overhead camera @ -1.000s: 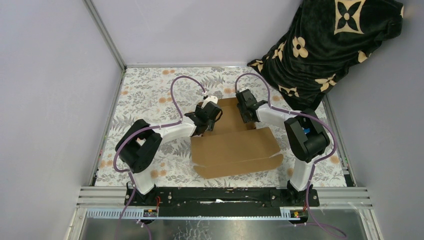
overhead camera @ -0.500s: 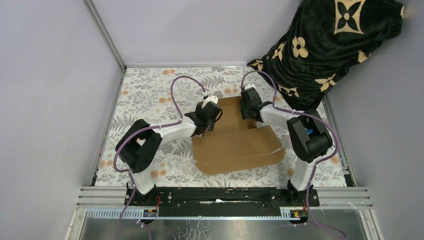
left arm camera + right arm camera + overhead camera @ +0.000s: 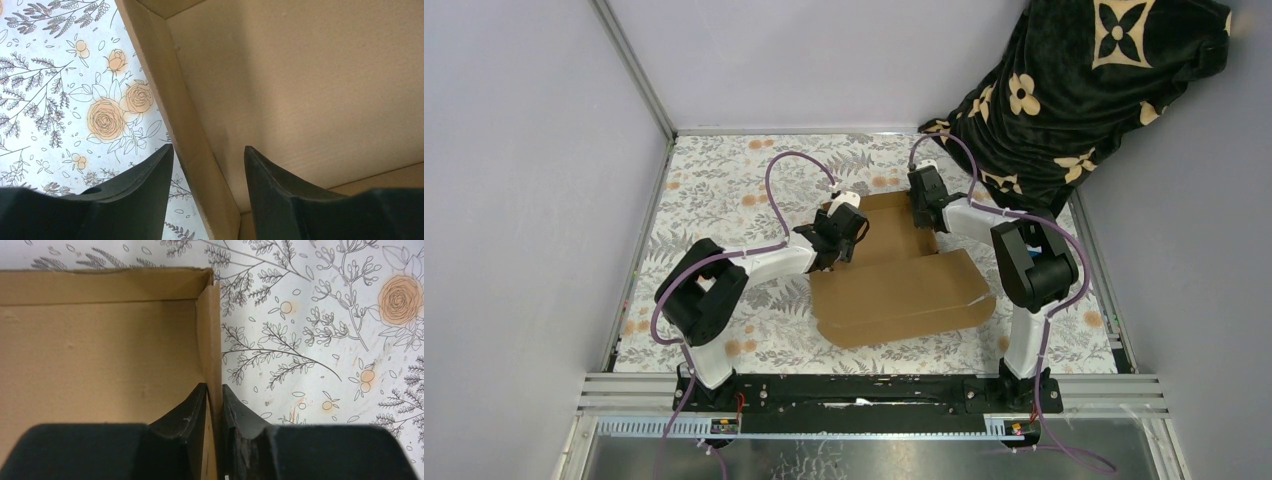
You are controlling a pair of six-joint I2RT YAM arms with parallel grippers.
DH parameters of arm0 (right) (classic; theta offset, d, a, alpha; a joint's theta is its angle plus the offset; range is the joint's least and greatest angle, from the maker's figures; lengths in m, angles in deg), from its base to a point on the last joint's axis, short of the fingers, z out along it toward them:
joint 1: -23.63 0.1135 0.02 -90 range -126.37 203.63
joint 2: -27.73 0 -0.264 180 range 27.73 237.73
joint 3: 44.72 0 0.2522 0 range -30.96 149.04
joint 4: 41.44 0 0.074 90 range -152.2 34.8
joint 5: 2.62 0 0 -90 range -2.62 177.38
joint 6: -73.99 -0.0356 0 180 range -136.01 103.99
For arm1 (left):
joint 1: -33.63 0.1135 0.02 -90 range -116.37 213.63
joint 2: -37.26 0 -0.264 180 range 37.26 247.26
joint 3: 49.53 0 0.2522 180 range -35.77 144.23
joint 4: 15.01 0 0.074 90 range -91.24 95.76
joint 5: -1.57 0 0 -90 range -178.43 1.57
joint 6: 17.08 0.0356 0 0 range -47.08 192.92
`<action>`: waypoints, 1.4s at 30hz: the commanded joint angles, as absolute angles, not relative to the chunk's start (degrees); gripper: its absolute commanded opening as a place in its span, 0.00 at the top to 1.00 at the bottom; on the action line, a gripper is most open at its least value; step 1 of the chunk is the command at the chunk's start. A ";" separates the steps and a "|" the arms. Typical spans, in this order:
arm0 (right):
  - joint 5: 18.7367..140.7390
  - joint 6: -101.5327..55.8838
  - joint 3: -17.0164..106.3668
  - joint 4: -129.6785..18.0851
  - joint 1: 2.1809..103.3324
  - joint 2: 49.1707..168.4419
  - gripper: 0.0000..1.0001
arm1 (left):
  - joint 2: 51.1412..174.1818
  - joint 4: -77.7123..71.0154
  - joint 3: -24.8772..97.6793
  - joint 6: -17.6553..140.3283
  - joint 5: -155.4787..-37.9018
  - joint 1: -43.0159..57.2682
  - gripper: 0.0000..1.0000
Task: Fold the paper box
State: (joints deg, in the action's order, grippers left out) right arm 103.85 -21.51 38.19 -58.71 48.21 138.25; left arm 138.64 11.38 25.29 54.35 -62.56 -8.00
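The paper box is brown cardboard in the middle of the table, a shallow tray at the far side and a wide lid flap lying toward the arms. My left gripper is at the tray's left wall. In the left wrist view that gripper is open and straddles the upright left wall, one finger outside and one inside. My right gripper is at the tray's far right corner. In the right wrist view it is shut on the thin right wall, pinching it just short of the corner.
A dark blanket with pale flower shapes is heaped at the back right, close behind the right arm. A floral cloth covers the table. Enclosure walls stand on the left and at the back, and a metal rail runs along the near edge.
My right gripper has moved toward the box's far right corner and closed on the right wall. The lid flap has shifted slightly. My left gripper has stayed at the left wall.
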 commanded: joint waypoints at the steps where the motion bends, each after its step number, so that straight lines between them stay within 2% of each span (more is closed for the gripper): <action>1: 104.86 -20.34 39.37 -59.35 48.09 138.52 0.77 | 138.10 9.55 27.21 54.72 -62.37 -8.29 0.39; 10: 111.89 -18.83 42.33 -64.31 48.59 140.58 0.95 | 138.92 9.74 28.31 54.37 -62.35 -8.24 0.40; 21: 117.39 -16.83 43.48 -66.82 49.36 142.45 0.98 | 139.72 10.11 28.53 54.15 -62.29 -8.30 0.40; 23: 116.55 -16.87 43.04 -66.67 49.47 142.22 0.90 | 139.92 10.16 28.56 54.18 -62.24 -8.28 0.40; 25: 114.27 -17.37 41.76 -65.61 49.38 141.02 0.72 | 140.21 10.32 28.82 54.34 -61.89 -8.21 0.40; 26: 113.21 -17.73 41.31 -65.38 49.38 140.25 0.67 | 140.30 10.50 29.09 54.55 -61.51 -8.22 0.40; 30: 110.71 -18.90 39.58 -64.59 49.38 136.18 0.51 | 141.00 10.90 30.25 55.69 -60.07 -7.74 0.41; 35: 110.10 -19.38 38.91 -66.01 49.39 132.11 0.44 | 141.23 11.35 31.44 56.47 -58.89 -6.29 0.44; 42: 109.77 -19.43 37.76 -67.62 49.38 126.70 0.42 | 144.34 11.63 33.54 56.95 -57.16 -4.08 0.58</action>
State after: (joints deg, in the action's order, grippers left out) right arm 110.23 -18.88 38.21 -66.58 49.04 131.80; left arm 141.35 11.77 31.13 55.73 -59.87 -5.23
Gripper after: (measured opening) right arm 0.577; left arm 0.439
